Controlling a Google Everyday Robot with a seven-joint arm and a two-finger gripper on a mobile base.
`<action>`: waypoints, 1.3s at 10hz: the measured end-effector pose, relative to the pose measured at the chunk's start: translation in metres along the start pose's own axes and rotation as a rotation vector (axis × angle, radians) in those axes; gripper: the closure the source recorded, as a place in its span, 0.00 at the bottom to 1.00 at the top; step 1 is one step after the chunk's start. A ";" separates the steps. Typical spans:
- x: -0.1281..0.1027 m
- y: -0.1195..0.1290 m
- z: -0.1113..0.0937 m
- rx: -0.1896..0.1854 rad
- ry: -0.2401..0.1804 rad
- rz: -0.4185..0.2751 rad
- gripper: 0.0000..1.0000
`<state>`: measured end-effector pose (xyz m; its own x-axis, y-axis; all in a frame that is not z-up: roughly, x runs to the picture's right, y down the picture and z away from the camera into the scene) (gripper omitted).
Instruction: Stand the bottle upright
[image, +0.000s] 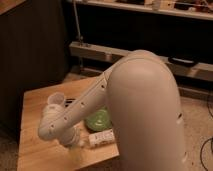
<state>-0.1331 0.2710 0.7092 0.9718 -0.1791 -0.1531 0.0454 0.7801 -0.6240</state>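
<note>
I see the big smooth white arm (145, 110) folded down over the wooden tabletop (32, 150), where beside the round green bowl (97, 120) the small white plastic bottle (104, 137) lies on its side, my hand (76, 139) spread wide and empty just beside it.

White rounded robot arm (85, 106) folded down-left, two-finger gripper (78, 142) low at its end.
Big smooth upper housing (145, 110) fills the right-centre of the view. The forearm link, dotted with small holes, runs from it down to the left and ends in a rounded elbow joint (49, 129) at lower left. The wrist (69, 135) doubles back to the right and downward. Gripper sits just right of the wrist, under the forearm, mostly hidden by the arm, jaws spread wide.
</note>
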 end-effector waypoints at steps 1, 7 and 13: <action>0.000 -0.001 0.003 0.003 -0.006 0.002 0.20; -0.002 -0.006 0.018 0.008 -0.046 0.036 0.20; -0.009 -0.013 0.027 0.010 -0.043 0.063 0.20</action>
<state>-0.1365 0.2792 0.7394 0.9819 -0.1033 -0.1587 -0.0144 0.7949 -0.6065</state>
